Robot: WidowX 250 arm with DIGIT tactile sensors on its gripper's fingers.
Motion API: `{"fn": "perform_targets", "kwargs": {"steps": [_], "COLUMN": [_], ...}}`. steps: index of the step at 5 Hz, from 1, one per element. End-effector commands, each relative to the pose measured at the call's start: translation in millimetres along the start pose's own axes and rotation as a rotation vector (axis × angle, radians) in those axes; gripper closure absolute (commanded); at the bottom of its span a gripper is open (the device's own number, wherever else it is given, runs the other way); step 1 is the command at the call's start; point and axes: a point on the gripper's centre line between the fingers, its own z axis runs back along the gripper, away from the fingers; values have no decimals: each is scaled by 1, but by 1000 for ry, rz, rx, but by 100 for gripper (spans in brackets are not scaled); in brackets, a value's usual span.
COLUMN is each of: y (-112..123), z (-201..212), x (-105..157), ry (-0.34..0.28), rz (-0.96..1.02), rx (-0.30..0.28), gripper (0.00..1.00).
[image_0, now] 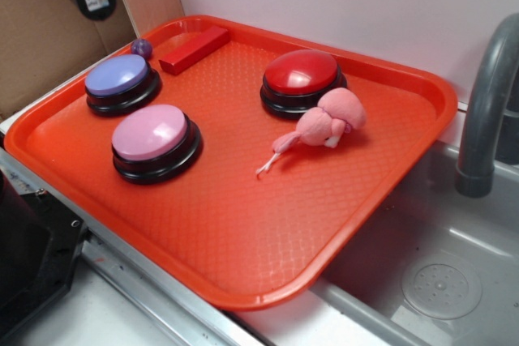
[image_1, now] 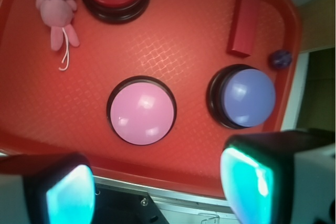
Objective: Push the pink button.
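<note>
Hovering high w/ my fingers [image_1: 157, 192] apart and empty, pink button [image_1: 142, 110] below on tray's [image_0: 243, 224] near-left, I could drift onto lavender button [image_1: 242, 97] beside it.

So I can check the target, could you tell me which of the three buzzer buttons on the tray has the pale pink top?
The pink button, nearest the tray's front edge. The lavender-blue button sits behind it; the red button is beside the plush toy.
</note>
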Motion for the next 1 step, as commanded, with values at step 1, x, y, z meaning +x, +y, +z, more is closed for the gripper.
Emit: {"fn": "perform_targets", "kwargs": {"steps": [1], "y": [-6], "z": [17], "x": [-2], "ry": [-68], "rz": [1], "rx": [-5], "gripper": [0]}}
